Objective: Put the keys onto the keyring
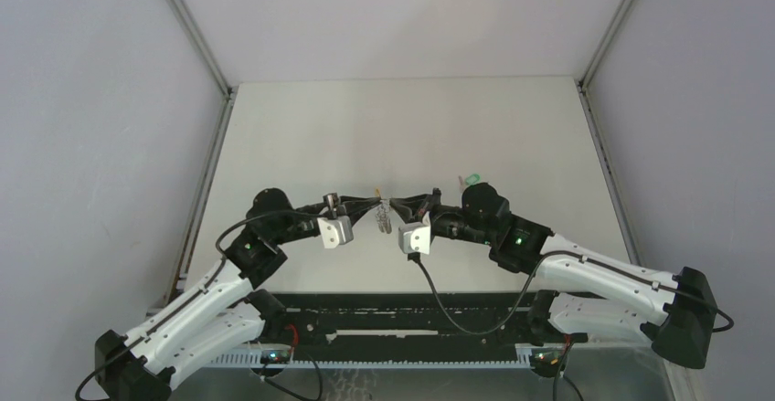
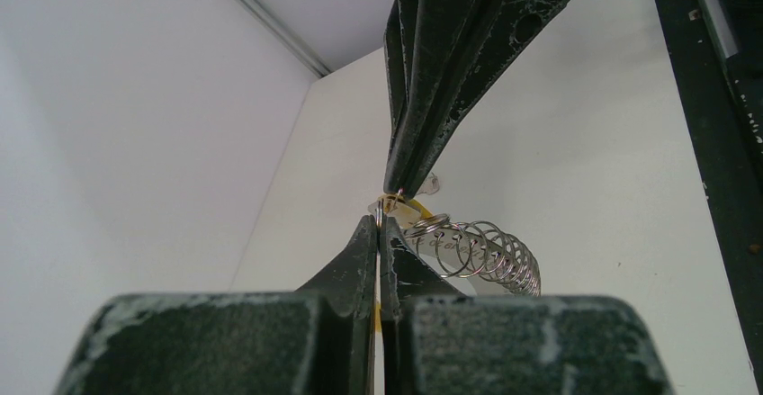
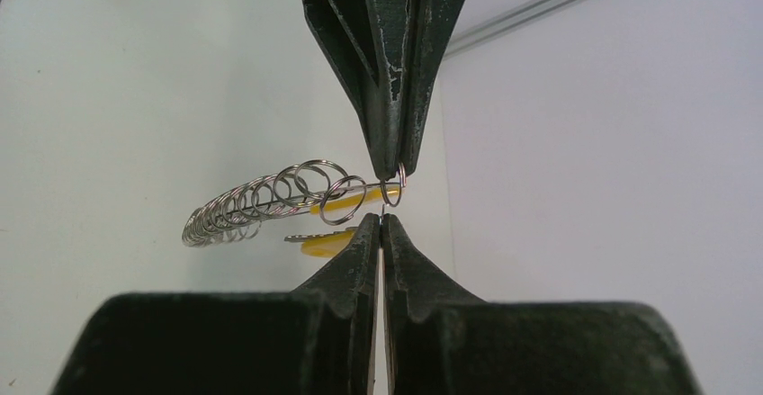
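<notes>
left gripper [image 2: 378,226] clenched on the keyring [image 3: 261,199] in mid-air, right gripper [image 3: 382,224] pinched shut at its end: best hold the ring dead steady and send the right for the green key [image 1: 472,180] lying on the table [image 1: 320,136] nearby.

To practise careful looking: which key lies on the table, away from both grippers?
The green-headed key, on the table beyond the right arm; the yellow-orange one is up in the air beside the coiled rings.
</notes>
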